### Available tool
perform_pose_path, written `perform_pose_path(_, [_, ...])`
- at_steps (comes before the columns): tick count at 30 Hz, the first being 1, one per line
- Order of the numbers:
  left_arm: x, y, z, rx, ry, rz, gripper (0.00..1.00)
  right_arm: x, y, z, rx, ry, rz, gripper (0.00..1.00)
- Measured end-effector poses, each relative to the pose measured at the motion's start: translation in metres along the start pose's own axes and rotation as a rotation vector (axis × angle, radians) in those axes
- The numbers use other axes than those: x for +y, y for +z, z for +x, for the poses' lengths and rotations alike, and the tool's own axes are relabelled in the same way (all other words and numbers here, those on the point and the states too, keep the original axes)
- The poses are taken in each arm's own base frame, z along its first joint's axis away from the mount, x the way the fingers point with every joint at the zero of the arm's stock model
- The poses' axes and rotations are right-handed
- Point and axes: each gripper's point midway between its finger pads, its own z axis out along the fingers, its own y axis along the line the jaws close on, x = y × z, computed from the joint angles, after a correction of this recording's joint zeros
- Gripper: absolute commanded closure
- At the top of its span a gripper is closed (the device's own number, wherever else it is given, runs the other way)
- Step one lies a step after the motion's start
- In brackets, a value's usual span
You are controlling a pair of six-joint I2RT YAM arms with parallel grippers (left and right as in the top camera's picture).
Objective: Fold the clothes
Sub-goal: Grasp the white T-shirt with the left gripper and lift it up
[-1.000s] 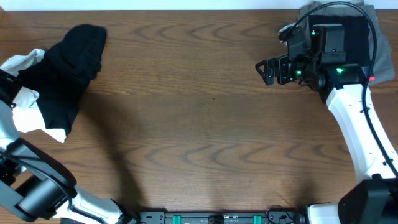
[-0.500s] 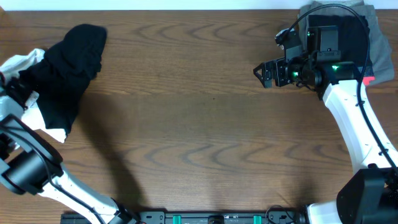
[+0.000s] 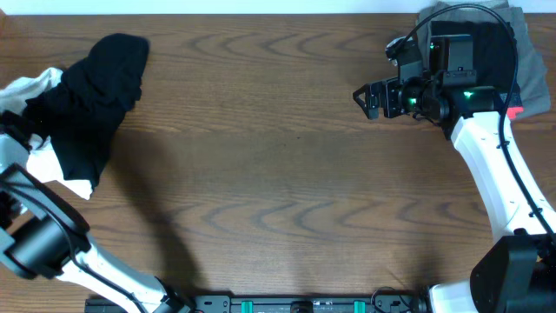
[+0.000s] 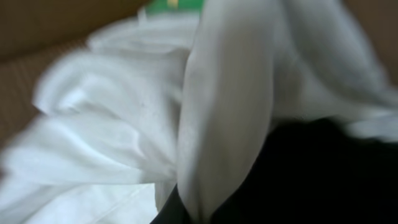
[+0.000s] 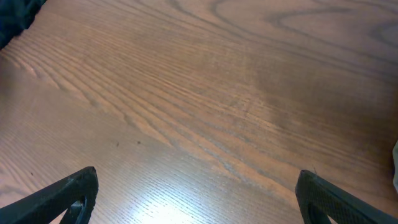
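We clamp the white T-shirt (image 3: 35,84) with the left gripper (image 3: 17,132); our right gripper (image 3: 359,97), spread apart, hangs far across.

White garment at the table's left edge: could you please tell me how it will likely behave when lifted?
The white garment lies in soft bunched folds, so it will probably drape limply and feel light. The black garment lies over it, so lifting may drag that along.

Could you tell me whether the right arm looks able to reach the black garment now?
Doubtful: nothing blocks the open right hand, but the black garment lies across the table, far left.
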Motion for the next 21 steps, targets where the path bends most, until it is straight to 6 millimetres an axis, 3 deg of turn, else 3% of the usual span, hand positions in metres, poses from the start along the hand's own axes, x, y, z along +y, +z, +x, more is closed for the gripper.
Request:
perform_pose_path(2, [-0.010,-0.028,-0.019,-0.035,-0.025,0.042,0.94,0.002,0.001,-0.001,-0.003,-0.003,-0.002,0.01])
perform_pose_path(5, [-0.037,-0.088,-0.060,-0.130,-0.047,0.178,0.94,0.007,0.002,-0.005,-0.016,-0.017,-0.009,0.01])
perform_pose_path(9, [-0.076,-0.194,-0.116,-0.340,-0.039,0.374,0.94,0.014,0.004,-0.007,-0.023,-0.027,-0.023,0.01])
perform_pose_path(13, [-0.106,-0.299,-0.154,-0.571,-0.010,0.540,0.94,0.019,0.006,-0.007,-0.021,-0.036,-0.032,0.01])
perform_pose_path(17, [-0.116,-0.375,-0.176,-0.756,0.001,0.647,0.94,0.023,0.007,-0.007,-0.019,-0.041,-0.039,0.01])
perform_pose_path(21, [-0.114,-0.427,-0.183,-0.848,-0.037,0.721,0.94,0.026,0.008,-0.006,-0.017,-0.045,-0.044,0.01])
